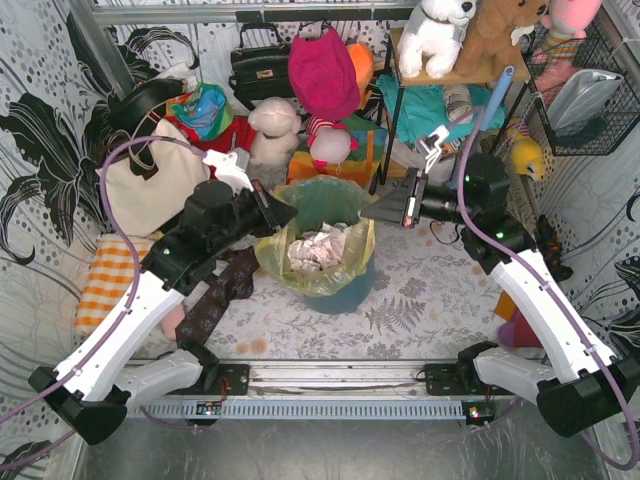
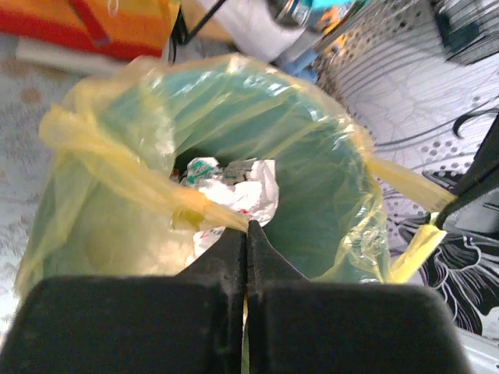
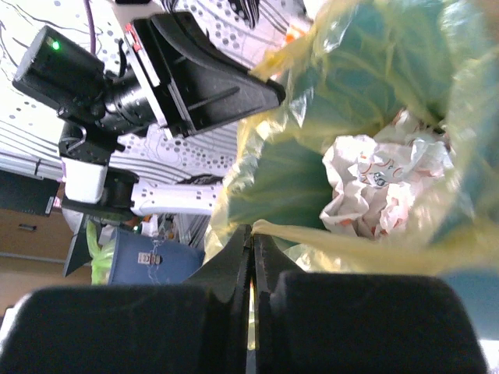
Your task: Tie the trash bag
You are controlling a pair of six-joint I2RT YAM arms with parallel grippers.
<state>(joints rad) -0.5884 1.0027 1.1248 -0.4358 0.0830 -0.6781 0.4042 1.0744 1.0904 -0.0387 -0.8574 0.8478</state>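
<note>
**Both end effectors pinch the yellow bag's rim**

I see the trash bag [image 1: 290,262] sitting in a teal bucket [image 1: 350,297] in the middle of the table [image 1: 430,290], between my two arms. The bag is thin and yellow. Its top is open and hangs out over the bucket's edge. Crumpled white paper [image 1: 318,248] with red marks lies inside it.

The left end effector [image 1: 293,215] is at the left side of the bag's rim. In the left wrist view its fingers are pressed tight together with no gap. A bunched strip of yellow plastic runs right into the tips, so it is holding the rim there.

The right end effector [image 1: 366,212] is at the right side of the rim, facing the left one across the open top. In the right wrist view its fingers are also pressed together, and the yellow edge of the bag goes in between the tips. It is holding the rim too.

The two end effectors are apart, with the bag's mouth between them.

A cream tote bag [image 1: 150,190] leans far off at the back left, well away from the bucket
</note>
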